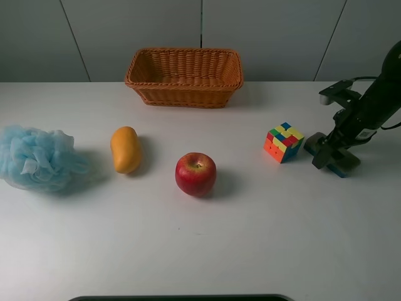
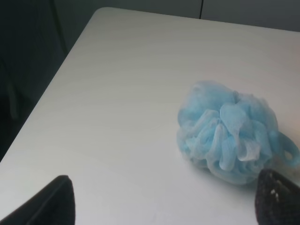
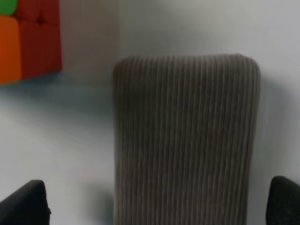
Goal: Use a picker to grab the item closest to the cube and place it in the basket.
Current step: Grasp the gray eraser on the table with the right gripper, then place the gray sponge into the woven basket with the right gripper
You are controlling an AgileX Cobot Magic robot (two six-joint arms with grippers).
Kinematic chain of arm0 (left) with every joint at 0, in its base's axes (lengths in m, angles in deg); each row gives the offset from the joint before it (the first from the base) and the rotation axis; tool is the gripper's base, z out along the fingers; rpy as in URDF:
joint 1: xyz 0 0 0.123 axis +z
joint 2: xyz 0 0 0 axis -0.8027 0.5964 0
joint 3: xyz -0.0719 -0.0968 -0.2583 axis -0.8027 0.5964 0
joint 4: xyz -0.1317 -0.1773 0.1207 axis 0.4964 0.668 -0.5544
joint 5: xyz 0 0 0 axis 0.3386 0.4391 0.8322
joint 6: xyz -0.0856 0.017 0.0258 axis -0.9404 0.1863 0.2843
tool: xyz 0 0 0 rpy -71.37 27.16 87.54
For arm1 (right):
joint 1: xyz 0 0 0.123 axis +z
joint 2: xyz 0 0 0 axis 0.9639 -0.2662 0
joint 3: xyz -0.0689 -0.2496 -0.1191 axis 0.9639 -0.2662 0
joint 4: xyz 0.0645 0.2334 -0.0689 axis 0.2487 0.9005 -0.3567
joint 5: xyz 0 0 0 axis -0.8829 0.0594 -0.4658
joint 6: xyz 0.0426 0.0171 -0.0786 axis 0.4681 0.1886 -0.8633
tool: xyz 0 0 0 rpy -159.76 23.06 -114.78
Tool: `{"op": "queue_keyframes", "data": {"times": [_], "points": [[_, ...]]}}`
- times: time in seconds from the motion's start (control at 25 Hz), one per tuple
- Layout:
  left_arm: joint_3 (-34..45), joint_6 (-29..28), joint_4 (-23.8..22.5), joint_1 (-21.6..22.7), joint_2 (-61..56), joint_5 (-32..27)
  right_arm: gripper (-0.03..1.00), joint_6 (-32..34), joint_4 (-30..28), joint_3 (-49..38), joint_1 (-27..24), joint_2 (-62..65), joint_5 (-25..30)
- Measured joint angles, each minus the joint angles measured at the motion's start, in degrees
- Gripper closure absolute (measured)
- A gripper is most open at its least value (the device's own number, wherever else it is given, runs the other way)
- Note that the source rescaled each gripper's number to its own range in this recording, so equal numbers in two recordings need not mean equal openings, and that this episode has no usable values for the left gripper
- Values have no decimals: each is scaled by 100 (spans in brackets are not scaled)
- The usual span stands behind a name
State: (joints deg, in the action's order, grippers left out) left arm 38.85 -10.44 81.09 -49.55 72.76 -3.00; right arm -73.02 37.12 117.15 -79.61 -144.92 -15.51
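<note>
The multicoloured cube (image 1: 284,142) sits on the white table at the right; a corner of it shows in the right wrist view (image 3: 28,40). A red apple (image 1: 195,174) lies left of it, farther from it than the board eraser. The wicker basket (image 1: 184,78) stands at the back. The board eraser, grey and ribbed (image 3: 185,140) with a blue back (image 1: 339,167), lies just right of the cube. My right gripper (image 1: 328,152) is low over it, open, with a fingertip (image 3: 23,204) on either side. My left gripper (image 2: 164,206) is open and empty near the blue loofah (image 2: 229,136).
An orange mango (image 1: 126,149) lies left of the apple. The blue mesh loofah (image 1: 34,157) sits at the far left by the table's left edge. The left arm does not show in the exterior high view.
</note>
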Motion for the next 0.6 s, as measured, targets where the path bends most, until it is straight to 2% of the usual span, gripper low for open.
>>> {"op": "queue_keyframes", "data": {"times": [0.12, 0.2, 0.24, 0.28, 0.36, 0.4, 0.6], "points": [[0, 0, 0, 0, 0, 0, 0, -11, 42, 0, 0, -88, -13], [0, 0, 0, 0, 0, 0, 11, -11, 83, 0, 0, -124, -24], [0, 0, 0, 0, 0, 0, 20, -11, 83, 0, 0, -123, -35], [0, 0, 0, 0, 0, 0, 37, -11, 91, 0, 0, -123, -50], [0, 0, 0, 0, 0, 0, 86, -11, 91, 0, 0, -123, -70], [0, 0, 0, 0, 0, 0, 97, 16, 91, 12, 0, -123, -80], [0, 0, 0, 0, 0, 0, 95, 38, 91, 12, 0, -123, -91]]}}
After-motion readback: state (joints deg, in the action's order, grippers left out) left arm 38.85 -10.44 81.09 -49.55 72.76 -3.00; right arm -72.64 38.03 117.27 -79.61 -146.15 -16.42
